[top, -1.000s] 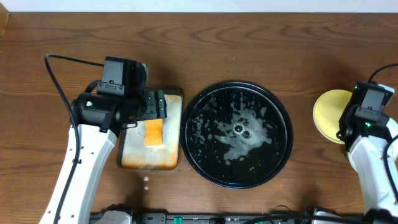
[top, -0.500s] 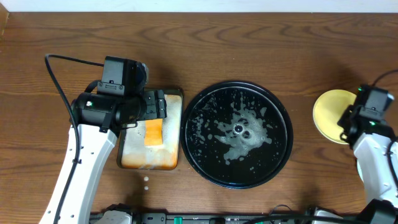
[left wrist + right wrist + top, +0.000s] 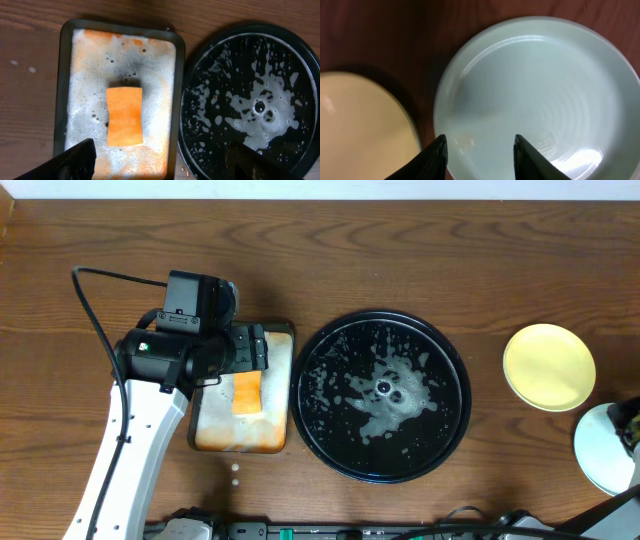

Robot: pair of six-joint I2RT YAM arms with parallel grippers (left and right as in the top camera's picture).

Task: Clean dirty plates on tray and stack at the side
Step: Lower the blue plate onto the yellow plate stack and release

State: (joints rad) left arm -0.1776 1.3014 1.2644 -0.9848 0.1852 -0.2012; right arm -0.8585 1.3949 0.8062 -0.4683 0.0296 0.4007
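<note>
Seen from above, a brown wooden table (image 3: 400, 260). At the far left my left arm (image 3: 130, 440), white with dark joints, reaches up from the near edge and bends at the wrist toward the right. My left gripper (image 3: 162, 159) hangs over a rectangular metal pan (image 3: 205, 430) full of foam, fingers spread wide and holding nothing. In the wrist view one dark fingertip sits at each lower corner. An orange sponge (image 3: 124, 116) lies flat in the middle of the pan, apart from my fingers. Its long axis runs the same way as the pan's, from the near edge of the table toward the far edge.

Just right of the pan sits the round black tray (image 3: 455, 350), rim up, spattered with water and a patch of foam at its centre.

Well to the right of the tray, a yellow plate (image 3: 549, 367) lies flat with its open face up. Just beside it, nearer to me, a mint plate (image 3: 545, 85) lies flat the same way, cut off by the picture's right edge. Being round, neither plate has a long axis. My right gripper (image 3: 481, 155) points down at a slant over the mint plate, its two dark fingers parted, gripping nothing, the plate's pale face showing between them
</note>
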